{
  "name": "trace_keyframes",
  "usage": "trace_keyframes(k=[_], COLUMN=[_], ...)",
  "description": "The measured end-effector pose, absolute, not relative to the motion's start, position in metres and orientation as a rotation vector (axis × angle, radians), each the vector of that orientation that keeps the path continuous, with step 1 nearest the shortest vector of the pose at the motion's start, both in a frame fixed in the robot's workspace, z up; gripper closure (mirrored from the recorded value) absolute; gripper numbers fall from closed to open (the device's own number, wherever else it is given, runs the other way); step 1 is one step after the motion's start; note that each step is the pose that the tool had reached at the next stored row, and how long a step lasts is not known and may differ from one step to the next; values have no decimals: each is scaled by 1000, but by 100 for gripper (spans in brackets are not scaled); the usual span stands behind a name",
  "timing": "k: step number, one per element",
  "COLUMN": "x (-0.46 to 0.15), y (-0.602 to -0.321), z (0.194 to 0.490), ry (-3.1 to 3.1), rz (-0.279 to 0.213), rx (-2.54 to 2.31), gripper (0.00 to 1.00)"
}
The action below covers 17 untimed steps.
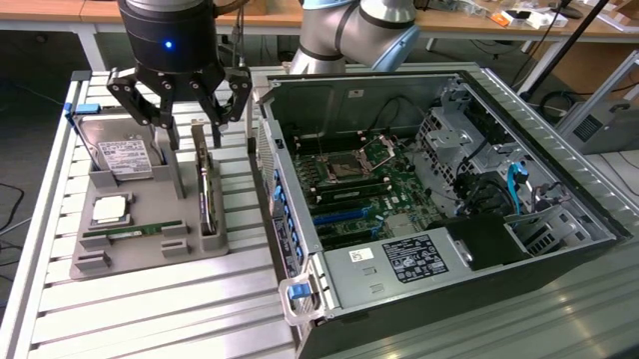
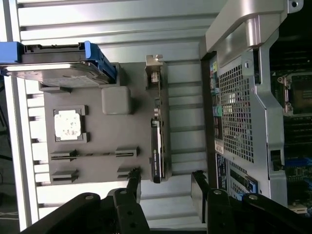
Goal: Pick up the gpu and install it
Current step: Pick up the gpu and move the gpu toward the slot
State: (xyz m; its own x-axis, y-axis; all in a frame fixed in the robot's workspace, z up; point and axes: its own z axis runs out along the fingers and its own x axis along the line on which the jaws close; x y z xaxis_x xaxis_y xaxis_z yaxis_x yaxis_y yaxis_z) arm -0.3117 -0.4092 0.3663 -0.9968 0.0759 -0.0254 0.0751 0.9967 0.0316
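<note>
claw (image 1: 194, 138) (image 2: 165, 179): fully open, empty, hovering over card | thin dark gpu card w/ silver end bracket (image 1: 205, 187) (image 2: 156, 146): upright on edge in grey plastic tray (image 1: 140, 250) on slatted metal bench (image 1: 150, 314), beside open black PC case (image 1: 420, 187)

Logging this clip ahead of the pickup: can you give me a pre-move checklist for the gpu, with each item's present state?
1. Gripper jaws open: ok.
2. Gripper empty, hanging above the gpu without touching it: ok.
3. gpu standing on edge in the grey fixture, silver bracket at one end: ok.
4. In the wrist view, gpu lies in line with the gap between the fingers, nearer one of them: ok.
5. Computer case open, motherboard exposed: ok.
6. Expansion slot free of obstructions: cannot tell.
</note>
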Motion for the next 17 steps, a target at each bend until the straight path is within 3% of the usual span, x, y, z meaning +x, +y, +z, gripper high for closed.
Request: trace_keyframes(k=[17], x=[-312], y=[-406], z=[352], ry=[3112], rz=[48], rx=[118], gripper=[46])
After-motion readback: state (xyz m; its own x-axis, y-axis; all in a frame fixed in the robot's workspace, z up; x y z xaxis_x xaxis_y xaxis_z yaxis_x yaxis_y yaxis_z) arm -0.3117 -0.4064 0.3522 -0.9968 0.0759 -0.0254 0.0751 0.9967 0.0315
